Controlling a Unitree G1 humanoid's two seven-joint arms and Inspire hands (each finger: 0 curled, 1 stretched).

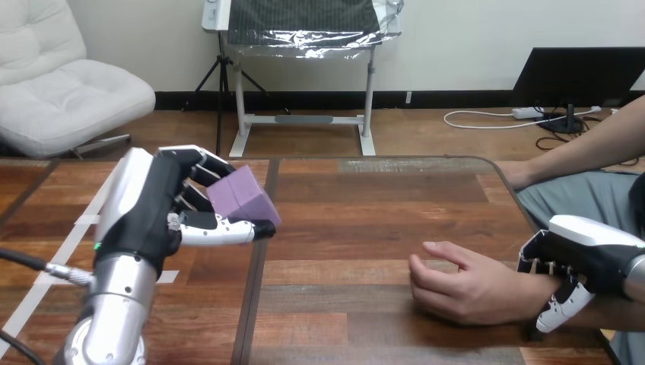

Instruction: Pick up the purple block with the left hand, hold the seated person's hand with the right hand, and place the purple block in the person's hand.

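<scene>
The purple block (242, 196) sits left of the frame's centre, lifted off the wooden surface (365, 220) in the grip of the left hand (152, 224). It is tilted, with a paler face turned up and toward the back of the frame and a darker face turned toward the camera. One corner points toward the lower right. Its sides look about equal, so no long axis can be made out.

The left hand comes up from the lower left corner with its palm facing right. Its fingers (205, 166) curl over the block's upper left side, and the thumb (224, 232) reaches across beneath the block, its tip just by that low right corner. The block lies to the right of the palm, pinched between the fingers and thumb.

The person's hand (464, 285) rests on the surface in the lower right part of the frame, knuckles up and fingers loosely bent, well apart from the block.

The right hand (582, 255) enters from the right edge and lies over the person's wrist (532, 295), its fingers (563, 303) curled down round the far side of it.
</scene>
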